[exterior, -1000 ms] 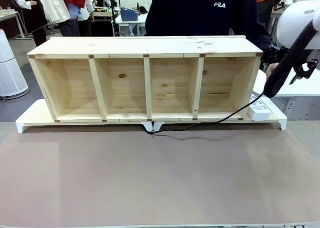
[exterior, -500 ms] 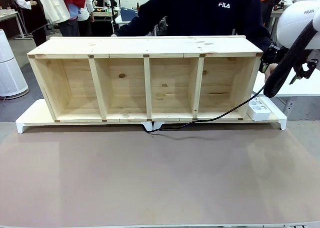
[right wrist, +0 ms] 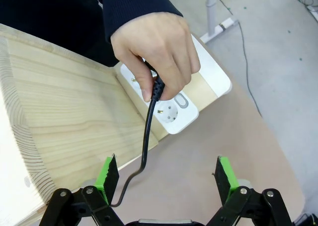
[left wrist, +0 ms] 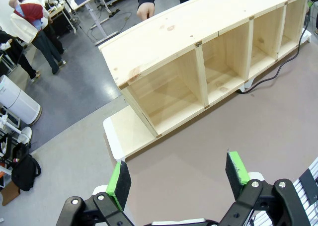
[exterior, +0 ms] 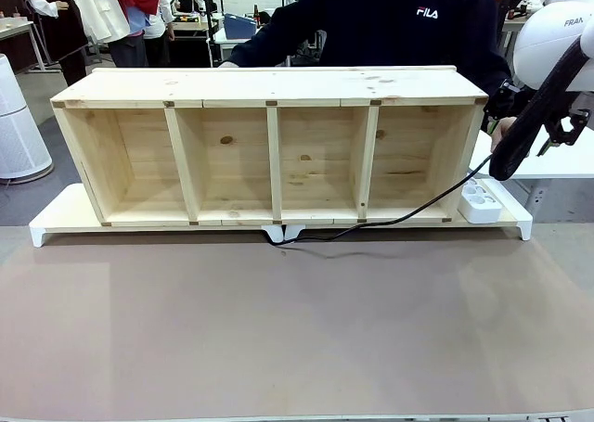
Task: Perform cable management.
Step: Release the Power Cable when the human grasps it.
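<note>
The thin black cable (exterior: 390, 223) comes out from under the middle of the wooden shelf (exterior: 269, 88) and runs right, rising toward the white power strip (exterior: 481, 201). In the right wrist view a person's hand (right wrist: 154, 52) grips the black plug (right wrist: 158, 89) just above a socket of the power strip (right wrist: 176, 117), and the cable (right wrist: 145, 136) hangs down from it. My right gripper (right wrist: 166, 179) is open, above the hand and apart from the cable. My left gripper (left wrist: 178, 176) is open above the brown mat, far from the cable (left wrist: 271, 77).
The four-compartment shelf stands on a white stand (exterior: 56, 220) at the far side of the brown mat (exterior: 297, 329). The person's other hand (left wrist: 146, 10) rests at the shelf's far edge. My right arm's black hose (exterior: 534, 116) hangs at the shelf's right end.
The person has lifted the plug end of the cable off the power strip. Their other arm has reached out along the far side of the shelf. My arms have not moved.
</note>
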{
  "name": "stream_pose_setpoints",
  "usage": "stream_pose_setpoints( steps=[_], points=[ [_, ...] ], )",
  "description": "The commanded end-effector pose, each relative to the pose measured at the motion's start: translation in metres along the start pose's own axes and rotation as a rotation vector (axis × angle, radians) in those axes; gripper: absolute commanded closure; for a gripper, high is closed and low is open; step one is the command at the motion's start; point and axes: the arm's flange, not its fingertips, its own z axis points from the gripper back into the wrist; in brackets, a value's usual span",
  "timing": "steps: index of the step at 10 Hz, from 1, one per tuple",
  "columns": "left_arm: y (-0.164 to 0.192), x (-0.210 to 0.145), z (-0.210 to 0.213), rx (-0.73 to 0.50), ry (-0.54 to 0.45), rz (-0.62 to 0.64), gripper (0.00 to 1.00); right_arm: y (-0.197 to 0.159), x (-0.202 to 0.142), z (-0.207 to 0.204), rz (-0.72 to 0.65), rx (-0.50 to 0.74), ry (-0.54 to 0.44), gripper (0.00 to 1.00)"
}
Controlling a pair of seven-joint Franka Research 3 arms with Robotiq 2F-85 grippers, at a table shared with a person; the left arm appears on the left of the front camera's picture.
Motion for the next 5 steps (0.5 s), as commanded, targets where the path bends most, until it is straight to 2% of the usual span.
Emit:
stream_pose_setpoints(
  steps=[1,5],
  points=[
    [-0.0011,0.0013,-0.0015,-0.003,-0.01,0.013,0.0,-0.0004,-0.0002,-0.0006,0.004,0.001,0.005,0.0],
    [-0.0011,0.0013,-0.0015,-0.003,-0.01,0.013,0.0,-0.0004,-0.0002,-0.0006,0.004,0.001,0.005,0.0]
  ],
)
